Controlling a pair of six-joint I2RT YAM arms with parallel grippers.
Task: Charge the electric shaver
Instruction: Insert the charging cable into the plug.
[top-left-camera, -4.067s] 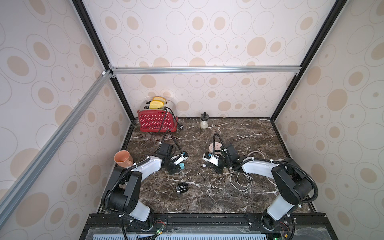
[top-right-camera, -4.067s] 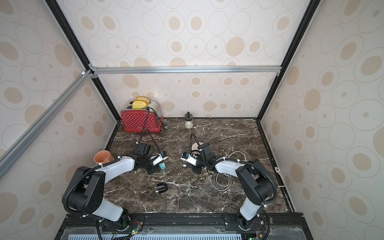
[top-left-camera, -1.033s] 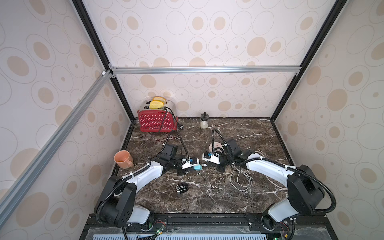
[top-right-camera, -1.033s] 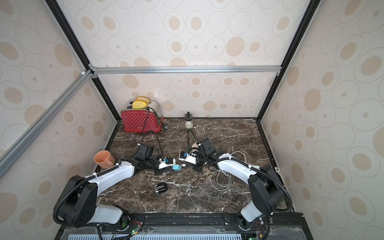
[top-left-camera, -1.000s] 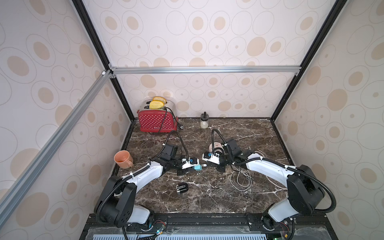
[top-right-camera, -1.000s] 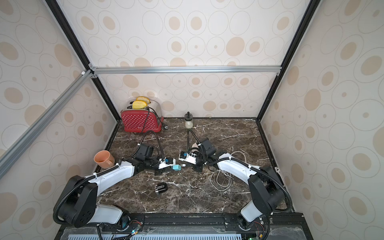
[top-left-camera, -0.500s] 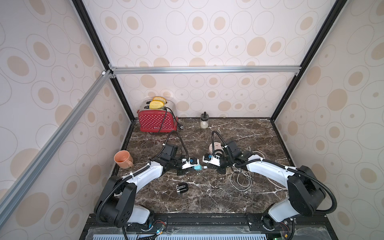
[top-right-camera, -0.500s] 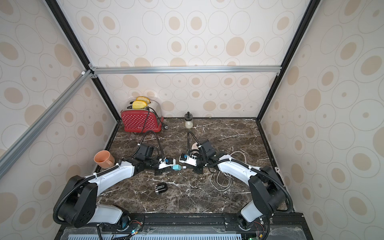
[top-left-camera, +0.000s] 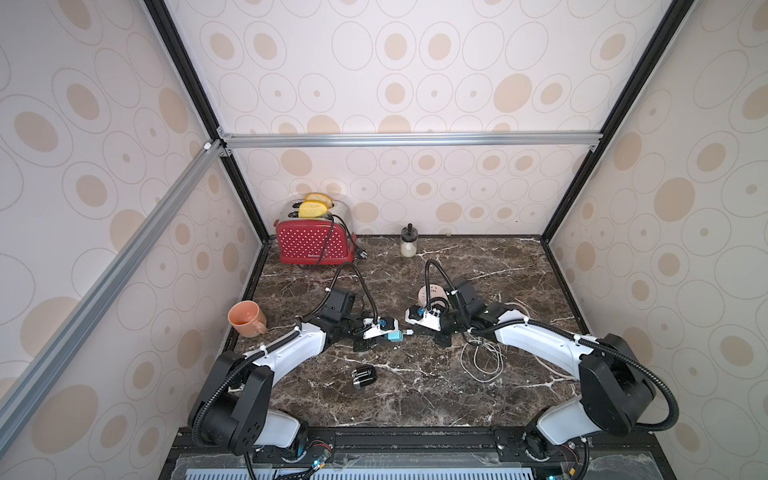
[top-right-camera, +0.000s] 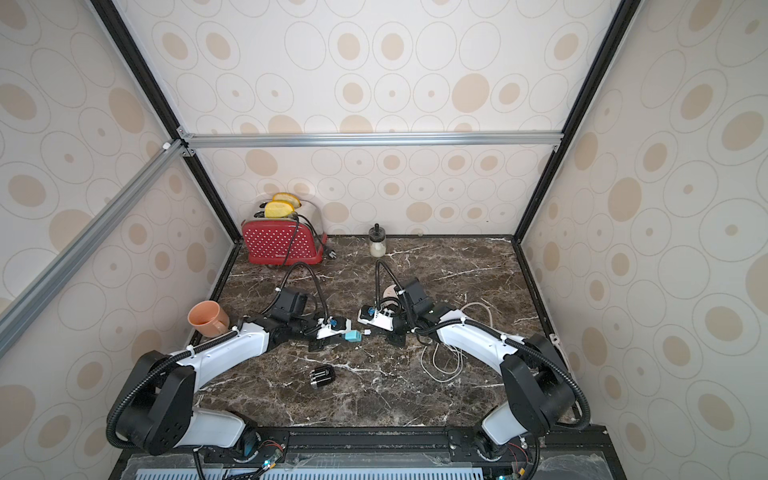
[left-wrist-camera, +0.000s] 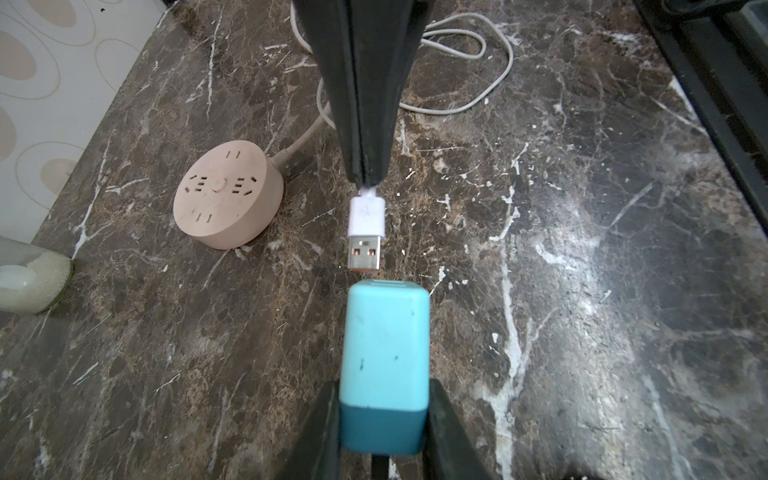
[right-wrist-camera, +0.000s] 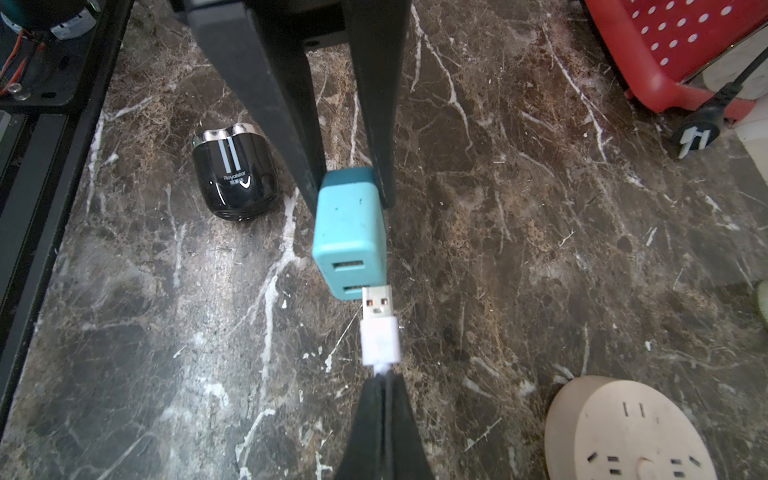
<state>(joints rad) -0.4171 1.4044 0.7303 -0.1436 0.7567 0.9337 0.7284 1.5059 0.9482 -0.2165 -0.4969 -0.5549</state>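
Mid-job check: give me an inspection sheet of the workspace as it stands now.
Surface: dark marble tabletop, no spills seen.
Job's things: electric shaver lies alone near the front, unconnected; teal adapter and USB plug meet tip to port, not seated; pink socket disc empty.
Clutter: red toaster, orange mug, small jar.
Grippers: left gripper shut on the teal adapter; right gripper pinches the white USB cable behind its plug.
Cables: slack coiled on the tabletop; toaster plug lies loose.
Surroundings: patterned walls, aluminium bar.

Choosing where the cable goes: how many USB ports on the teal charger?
2, both on the charger's end face: one port clear, one beside the plug's tip. Hidden faces might hold more.
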